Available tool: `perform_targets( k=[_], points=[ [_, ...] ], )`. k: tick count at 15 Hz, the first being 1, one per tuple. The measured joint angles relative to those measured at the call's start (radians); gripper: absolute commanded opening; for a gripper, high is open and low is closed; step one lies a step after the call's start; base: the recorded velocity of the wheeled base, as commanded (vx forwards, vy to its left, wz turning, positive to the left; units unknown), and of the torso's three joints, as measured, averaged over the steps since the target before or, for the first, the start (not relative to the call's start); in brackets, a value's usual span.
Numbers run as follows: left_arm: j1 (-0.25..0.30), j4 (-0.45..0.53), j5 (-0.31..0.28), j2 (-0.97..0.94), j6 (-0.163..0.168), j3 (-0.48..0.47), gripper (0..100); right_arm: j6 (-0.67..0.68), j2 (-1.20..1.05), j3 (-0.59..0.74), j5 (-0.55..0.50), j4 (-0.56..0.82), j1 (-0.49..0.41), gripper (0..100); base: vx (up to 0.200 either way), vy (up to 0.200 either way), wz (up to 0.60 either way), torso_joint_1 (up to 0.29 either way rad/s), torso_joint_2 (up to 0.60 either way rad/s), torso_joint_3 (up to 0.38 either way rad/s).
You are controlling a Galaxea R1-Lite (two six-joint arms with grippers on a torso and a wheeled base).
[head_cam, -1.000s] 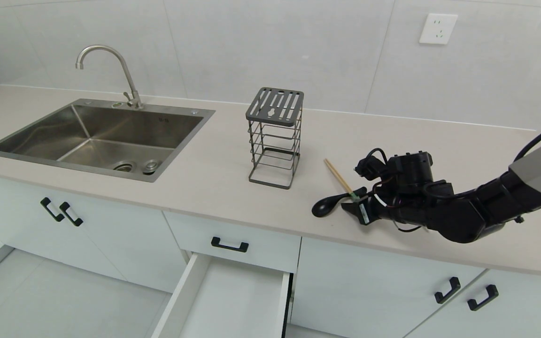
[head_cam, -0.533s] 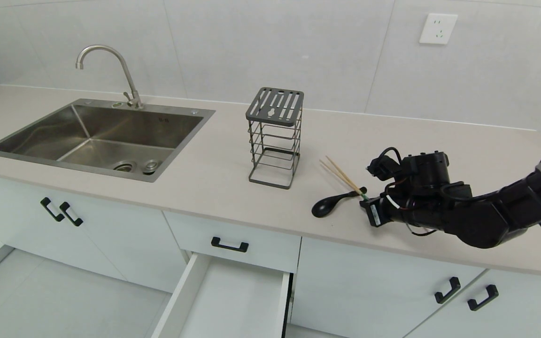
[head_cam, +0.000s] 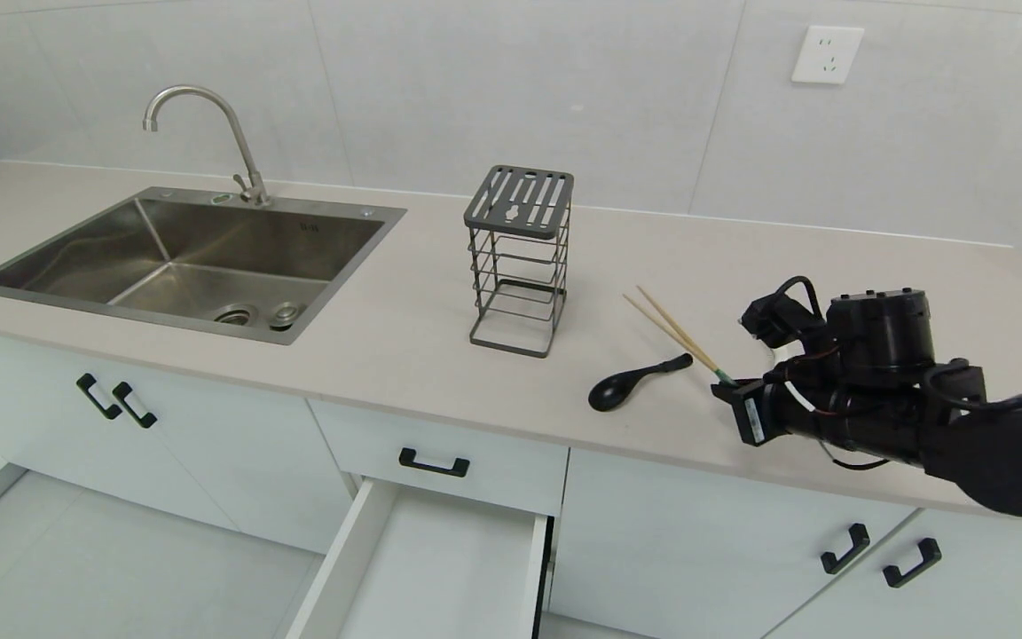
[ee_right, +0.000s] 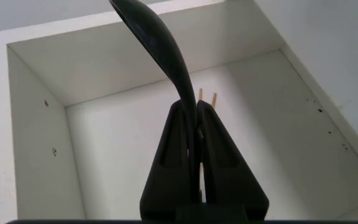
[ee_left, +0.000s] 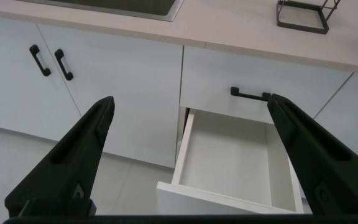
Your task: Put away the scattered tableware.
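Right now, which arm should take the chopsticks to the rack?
Right, probably. The right gripper is shut on the chopsticks, up at counter height near the rack. The left gripper is open and empty, low in front of the open drawer.

No words, numbers or signs can be read anywhere in the scene. Two small bits of print are there, both too small to make out. One is a dark mark (head_cam: 310, 226) on the back inner wall of the sink (head_cam: 209, 232), at about ten o'clock in the head view. The other is a white sticker (head_cam: 752, 417) on the side of the right gripper (head_cam: 726, 383), at about four o'clock in the head view. It carries a few dark specks that cannot be told apart as letters or digits.
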Motion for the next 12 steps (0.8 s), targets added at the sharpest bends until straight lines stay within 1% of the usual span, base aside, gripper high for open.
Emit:
perform_targets(
  k=[3,5,7,9,12],
  points=[
    [0.000,0.000,0.000,0.000,0.002,0.000,100,-0.002,-0.094,0.071,0.005,-0.002,0.008,0,0.000,0.000,0.00,0.000,0.00,0.000],
    [0.000,0.000,-0.001,0.000,0.020,0.001,100,-0.004,-0.142,0.103,0.016,-0.009,0.008,0,0.000,0.000,0.00,0.000,0.00,0.000],
    [0.000,0.000,-0.001,0.000,0.022,0.001,100,-0.016,-0.200,0.133,0.030,-0.019,0.006,0,0.000,0.000,0.00,0.000,0.00,0.000],
    [0.000,0.000,-0.002,0.000,0.023,0.001,100,-0.079,-0.233,0.140,0.039,-0.020,0.010,0,0.000,0.000,0.00,0.000,0.00,0.000],
    [0.000,0.000,-0.001,0.000,0.023,0.001,100,-0.095,-0.270,0.145,0.066,-0.021,0.028,0,0.000,0.000,0.00,0.000,0.00,0.000]
  ],
)
